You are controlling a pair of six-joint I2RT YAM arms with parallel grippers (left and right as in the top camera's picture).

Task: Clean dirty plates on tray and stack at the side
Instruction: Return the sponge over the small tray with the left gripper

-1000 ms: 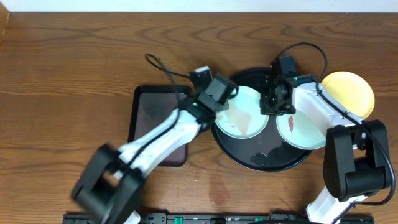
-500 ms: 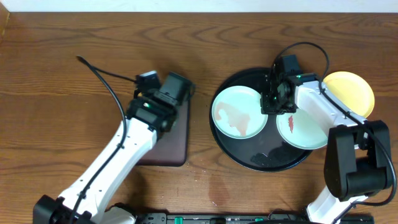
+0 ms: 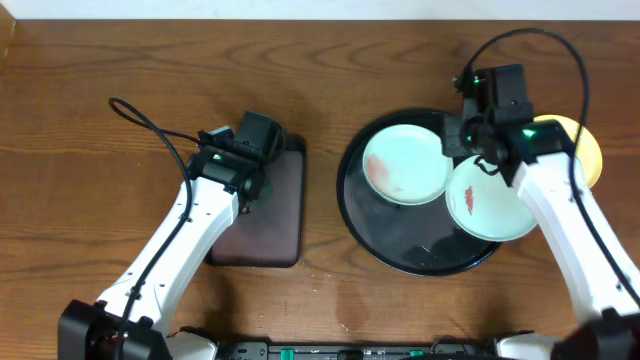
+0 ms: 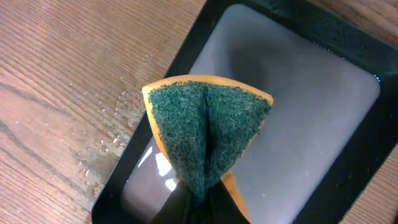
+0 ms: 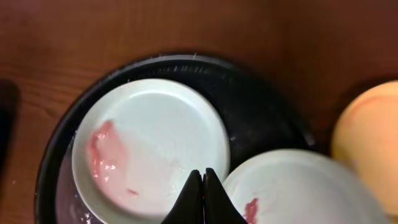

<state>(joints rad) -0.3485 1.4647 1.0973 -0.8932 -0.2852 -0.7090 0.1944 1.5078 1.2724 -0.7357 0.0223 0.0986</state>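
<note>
The round black tray (image 3: 420, 262) carries two mint plates. The left plate (image 3: 405, 165) has a pale pink wet smear, also plain in the right wrist view (image 5: 155, 143). The right plate (image 3: 485, 200) has a small red smear. A yellow plate (image 3: 585, 150) lies on the table beyond the tray, partly under the right arm. My right gripper (image 3: 462, 140) is shut and empty, its tips (image 5: 204, 175) hovering over the gap where the two mint plates meet. My left gripper (image 4: 200, 193) is shut on a folded green-and-orange sponge (image 4: 205, 124).
A rectangular black tray (image 3: 275, 225) holding milky water lies left of the round tray, and the sponge hangs over it. Water droplets (image 4: 106, 134) dot the wood beside its rim (image 4: 186, 53). A black cable (image 3: 150, 125) loops off the left arm.
The left arm swung the sponge away from the left mint plate to above the rectangular tray. The right arm rose and shifted right. The left plate slid a little up and right.
</note>
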